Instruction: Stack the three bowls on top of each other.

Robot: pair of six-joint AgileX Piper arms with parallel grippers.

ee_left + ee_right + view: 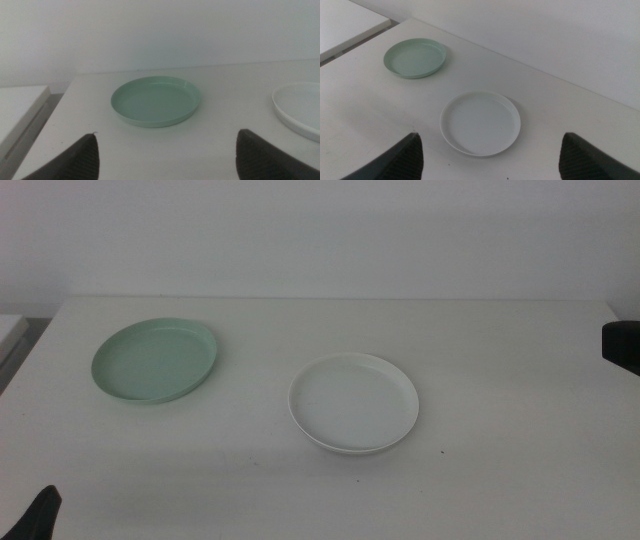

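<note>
Mint green bowl: a shallow, round, mint green plastic bowl [155,360] is lying upright on the white desk [500,470], towards the far left corner, a little in from the far edge. It is also showing ahead of my left wrist camera [155,100] and far off in my right wrist camera [415,58].

White bowl: a shallow, round, white plastic bowl [353,402] is resting upright near the middle of the desk, nearer the front edge than the green one and well apart from it. My right wrist camera is seeing it whole [480,122]; my left wrist camera is catching only part of its rim [299,110].

Third bowl: I am seeing only these two bowls in my views, neither one stacked on the other.

My left gripper [165,157]: I am holding it low over the desk's front left corner, jaws spread wide apart and gripping nothing. In the middle view only a dark tip of it [38,515] is showing at the bottom edge.

My right gripper [490,155]: I am keeping it above the right part of the desk, jaws wide apart and empty, with the white bowl lying ahead of them and touching neither.

Dark shape [622,345]: it is my right gripper's tip, held in the air at the middle view's right edge.
</note>
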